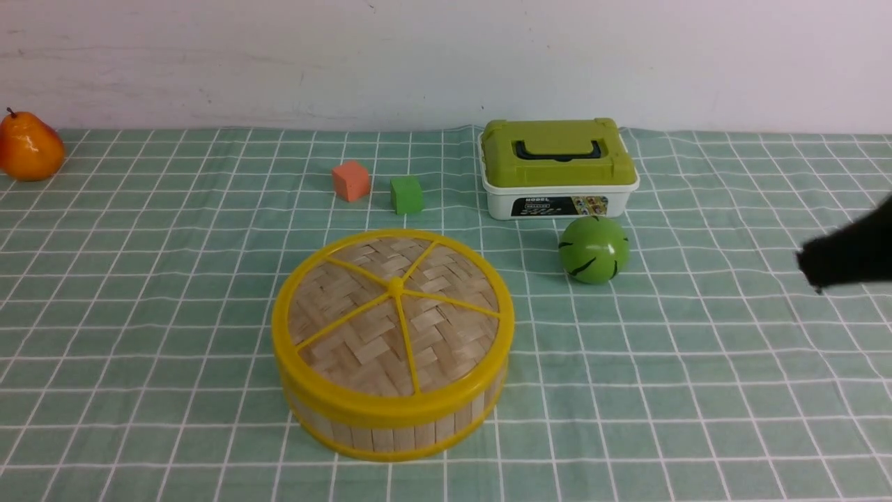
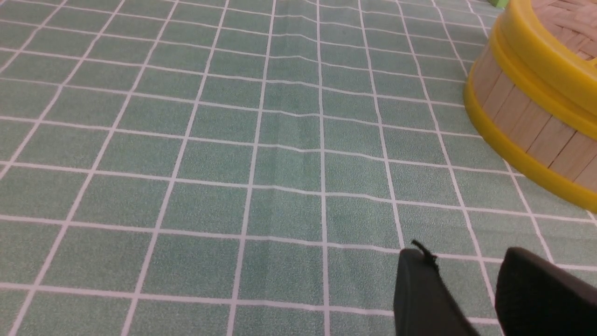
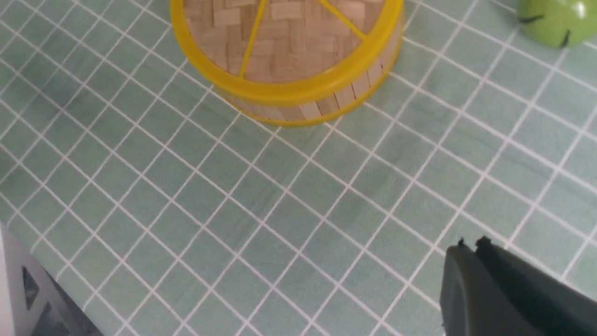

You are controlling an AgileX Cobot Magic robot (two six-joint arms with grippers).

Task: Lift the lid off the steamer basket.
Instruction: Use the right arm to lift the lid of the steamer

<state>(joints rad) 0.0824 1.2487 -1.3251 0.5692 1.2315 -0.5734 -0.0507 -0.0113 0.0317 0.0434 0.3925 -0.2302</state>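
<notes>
Found the lid (image 1: 394, 307) seated on the steamer basket (image 1: 390, 427), mid-worktop (image 1: 697, 390). Saw right hand (image 3: 471, 245) closed, empty, well apart; left hand (image 2: 466, 263) parted. Probably needed opening wide, gripping the centre knob, lifting straight.

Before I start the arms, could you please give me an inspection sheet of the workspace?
Surface: green checked cloth, faint creases.
Job's things: lid seated flat on the basket, mid-cloth, nothing touching it.
Clutter: pear far left; orange cube and green cube behind the basket; box and ball back right; all apart from the basket.
Grippers: left gripper fingers apart, empty, short of the basket; right gripper fingers together, empty, off to the right.
Cables: nothing seen.
Surroundings: white wall behind.
</notes>
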